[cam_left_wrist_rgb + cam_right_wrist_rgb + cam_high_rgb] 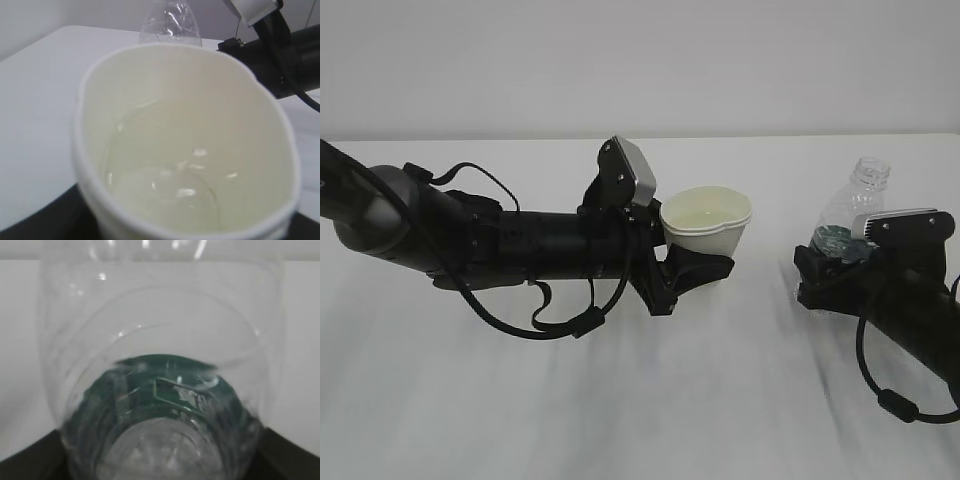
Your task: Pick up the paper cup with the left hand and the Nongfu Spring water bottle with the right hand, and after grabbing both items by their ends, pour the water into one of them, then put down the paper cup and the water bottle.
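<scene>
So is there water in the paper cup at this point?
Yes: the paper cup holds a shallow pool of water, glinting at its bottom.

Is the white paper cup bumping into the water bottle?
Apart. The exterior view shows bare table between the paper cup, in the left claw, and the water bottle farther right.

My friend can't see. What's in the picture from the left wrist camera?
A white paper cup fills the view, seen from above, with a little clear water at its bottom. Behind it on the white table stand a clear bottle and a black robot arm.
</scene>
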Available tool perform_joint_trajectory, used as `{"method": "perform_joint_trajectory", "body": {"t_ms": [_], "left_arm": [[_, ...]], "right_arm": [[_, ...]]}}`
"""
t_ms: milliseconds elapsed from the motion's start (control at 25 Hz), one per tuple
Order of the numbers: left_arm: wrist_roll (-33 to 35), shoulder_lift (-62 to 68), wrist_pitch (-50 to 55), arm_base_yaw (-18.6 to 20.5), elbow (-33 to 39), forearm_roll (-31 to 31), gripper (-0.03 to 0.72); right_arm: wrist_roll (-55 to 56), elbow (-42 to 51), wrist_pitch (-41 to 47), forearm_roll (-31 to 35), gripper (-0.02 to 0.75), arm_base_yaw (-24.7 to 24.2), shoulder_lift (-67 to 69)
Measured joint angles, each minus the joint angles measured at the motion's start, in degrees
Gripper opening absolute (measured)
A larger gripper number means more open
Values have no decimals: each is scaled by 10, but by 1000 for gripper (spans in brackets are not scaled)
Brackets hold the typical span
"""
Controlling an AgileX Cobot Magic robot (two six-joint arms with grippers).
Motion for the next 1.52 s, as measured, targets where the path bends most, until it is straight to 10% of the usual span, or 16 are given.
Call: {"method": "perform_joint_trajectory", "body": {"t_ms": [320,1520], "left_arm": [[0,0,0,0,0,0,435],[0,0,0,0,0,0,436]], "right_arm": [[0,0,0,0,601,0,0],[-10,77,0,-4,608,0,-68]]}}
